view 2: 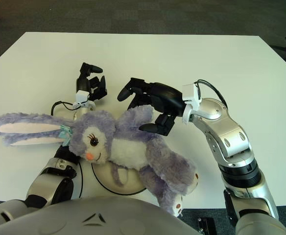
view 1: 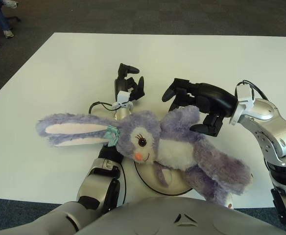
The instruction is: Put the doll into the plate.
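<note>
A purple plush rabbit doll point(view 1: 167, 147) lies sprawled across a white plate point(view 1: 175, 186) at the near edge of the white surface point(view 1: 59, 68), its body over the dish while its long ears stretch out to the left, past the plate's rim. The robot's right hand point(view 1: 197, 105) hovers at the doll's upper side, its black fingers point(view 1: 175, 88) apart and curved around the raised plush arm without clearly clamping it. The left hand point(view 1: 128, 85) shows just beyond the doll's head, fingers loosely curled and holding nothing.
</note>
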